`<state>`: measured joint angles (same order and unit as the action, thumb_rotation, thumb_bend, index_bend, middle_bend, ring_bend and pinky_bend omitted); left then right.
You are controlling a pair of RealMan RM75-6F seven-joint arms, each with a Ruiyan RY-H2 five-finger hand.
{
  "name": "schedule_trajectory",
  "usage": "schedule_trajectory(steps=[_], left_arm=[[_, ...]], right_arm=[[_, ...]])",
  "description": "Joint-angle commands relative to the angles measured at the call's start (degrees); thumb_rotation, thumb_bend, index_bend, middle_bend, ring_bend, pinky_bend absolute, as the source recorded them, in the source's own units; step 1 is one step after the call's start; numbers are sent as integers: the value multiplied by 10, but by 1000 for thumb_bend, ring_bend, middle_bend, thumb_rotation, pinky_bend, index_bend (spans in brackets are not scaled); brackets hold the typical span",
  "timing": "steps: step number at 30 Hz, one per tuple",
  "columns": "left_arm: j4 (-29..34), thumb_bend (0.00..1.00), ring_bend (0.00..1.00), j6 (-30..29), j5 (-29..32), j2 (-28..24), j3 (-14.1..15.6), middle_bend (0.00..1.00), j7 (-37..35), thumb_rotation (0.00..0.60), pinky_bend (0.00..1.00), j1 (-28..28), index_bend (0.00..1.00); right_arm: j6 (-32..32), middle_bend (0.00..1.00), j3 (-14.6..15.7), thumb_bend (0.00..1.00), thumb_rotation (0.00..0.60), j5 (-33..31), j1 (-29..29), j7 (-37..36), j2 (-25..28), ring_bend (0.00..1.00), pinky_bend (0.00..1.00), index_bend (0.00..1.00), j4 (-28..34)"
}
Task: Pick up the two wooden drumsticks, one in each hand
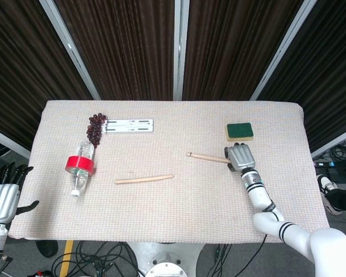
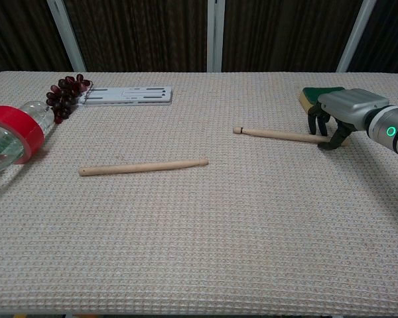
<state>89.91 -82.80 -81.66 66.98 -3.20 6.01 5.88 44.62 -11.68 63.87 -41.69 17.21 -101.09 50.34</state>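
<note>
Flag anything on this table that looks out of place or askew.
The bottle lies on its side near the table's left edge, with a red tape roll ringed around it. Nothing looks spilled or damaged.

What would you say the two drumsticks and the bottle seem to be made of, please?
Both drumsticks, right and left, look like pale, unpainted wood with a smooth matte finish. The bottle looks like clear plastic, see-through and glossy, with a red band.

Pale bare wood, smooth and matt, on both drumsticks: the right drumstick (image 2: 282, 136) and the left drumstick (image 2: 143, 166). The table cloth (image 2: 205, 232) is a rough waffle weave, beige. At nine o'clock, a clear glossy plastic bottle (image 1: 81, 167). The right hand (image 2: 338, 112) shows brushed grey metal with black fingers.
</note>
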Motion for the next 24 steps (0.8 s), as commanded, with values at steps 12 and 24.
schedule_trajectory(steps=[12,24], left_arm=[[-4,0,12,4,0,2,2,138,2,600,6,1,173],[-7,0,193,65,-4,8,-31,192,-6,600,302,67,244]], right_arm=[[-5,535,1,348,600,-3,-4,0,-4,327,384,515,-6],[49,567,-17,865,600,38,37,-132,78,372,395,580,124]])
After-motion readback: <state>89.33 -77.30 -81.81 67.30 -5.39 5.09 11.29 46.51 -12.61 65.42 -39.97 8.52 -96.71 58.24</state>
